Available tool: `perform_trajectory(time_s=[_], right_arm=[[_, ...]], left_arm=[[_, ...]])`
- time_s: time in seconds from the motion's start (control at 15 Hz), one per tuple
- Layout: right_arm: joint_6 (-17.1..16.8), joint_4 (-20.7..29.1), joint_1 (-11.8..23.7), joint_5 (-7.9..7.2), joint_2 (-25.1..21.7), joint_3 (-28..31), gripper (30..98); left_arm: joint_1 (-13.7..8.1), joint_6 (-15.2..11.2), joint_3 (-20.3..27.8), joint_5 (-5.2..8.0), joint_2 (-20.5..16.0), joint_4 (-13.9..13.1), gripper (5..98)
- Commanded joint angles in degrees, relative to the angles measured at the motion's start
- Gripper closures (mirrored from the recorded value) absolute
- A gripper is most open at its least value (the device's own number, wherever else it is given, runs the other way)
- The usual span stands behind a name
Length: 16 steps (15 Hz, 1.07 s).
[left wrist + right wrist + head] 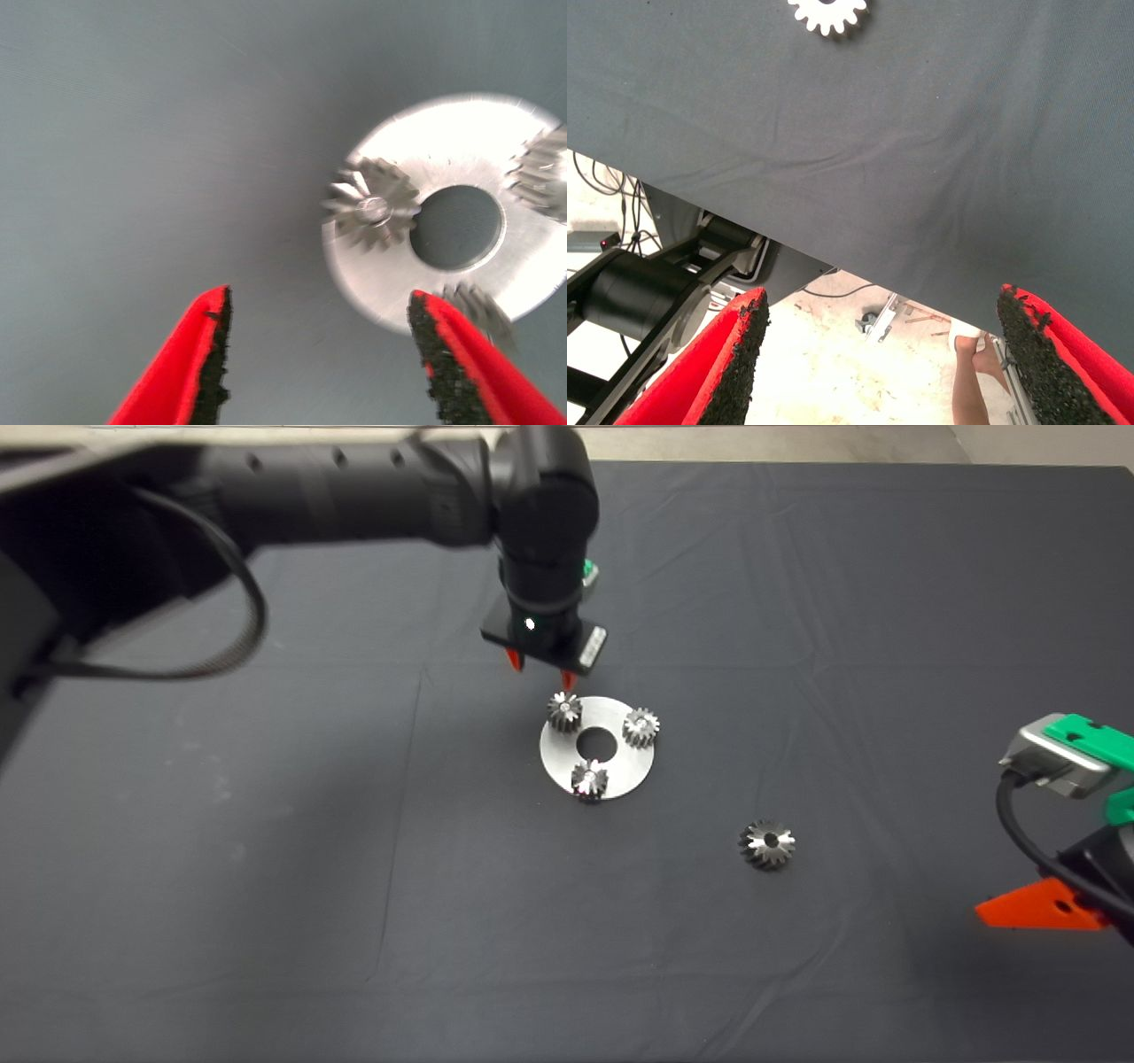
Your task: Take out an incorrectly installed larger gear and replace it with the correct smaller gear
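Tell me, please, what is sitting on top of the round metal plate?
Three small gears stand on the metal plate around its open centre hole; one is the smaller gear, below the open left gripper. The plate under the gears is only partly covered.

Premises: a robotics lab or workshop. A test table carries a dark mat (266, 868). Loose cables (602, 177) and a bare concrete floor (859, 363) lie beyond the mat's edge.
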Motion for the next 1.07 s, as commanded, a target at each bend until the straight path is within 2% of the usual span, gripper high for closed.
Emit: perform_trajectory(time_s=[0.0,0.07,0.2,0.33,0.47,0.6,0.73,0.87,1.0], right_arm=[[0.4,2.02,1.04,0.2,-0.07,0.31,60.2],[0.52,2.02,1.04,0.11,-0.16,0.35,60.2],[0.61,2.77,0.95,0.2,-0.16,0.35,60.2],[0.7,2.9,0.95,0.2,0.1,0.35,60.2],[0.7,2.9,0.95,0.2,0.1,0.35,60.2],[0.7,2.9,0.95,0.2,0.53,0.26,60.2],[0.7,2.72,0.97,0.2,1.42,0.2,60.2],[0.61,2.55,1.45,0.2,1.69,0.17,55.4],[0.62,2.55,1.48,0.2,1.86,0.17,54.9]], left_arm=[[-8.65,-11.99,29.81,4.38,-18.07,-10.74,51.7],[-10.38,-15.39,34.72,4.08,-22.43,-12.04,49.9],[-11.72,-15.96,40.53,4.17,-26.77,-13.53,49.4],[-12.0,-15.96,40.93,4.67,-30.27,-14.69,44.9],[-13.28,-15.43,44.78,5.31,-32.03,-15.19,40.8],[-14.02,-15.61,45.59,5.31,-32.67,-16.99,40.2],[-15.01,-15.87,47.01,5.13,-32.78,-17.16,35.4],[-15.17,-16.23,47.4,5.13,-33.54,-17.25,35.4],[-15.25,-16.5,48.24,4.87,-35.07,-17.25,30.4]])
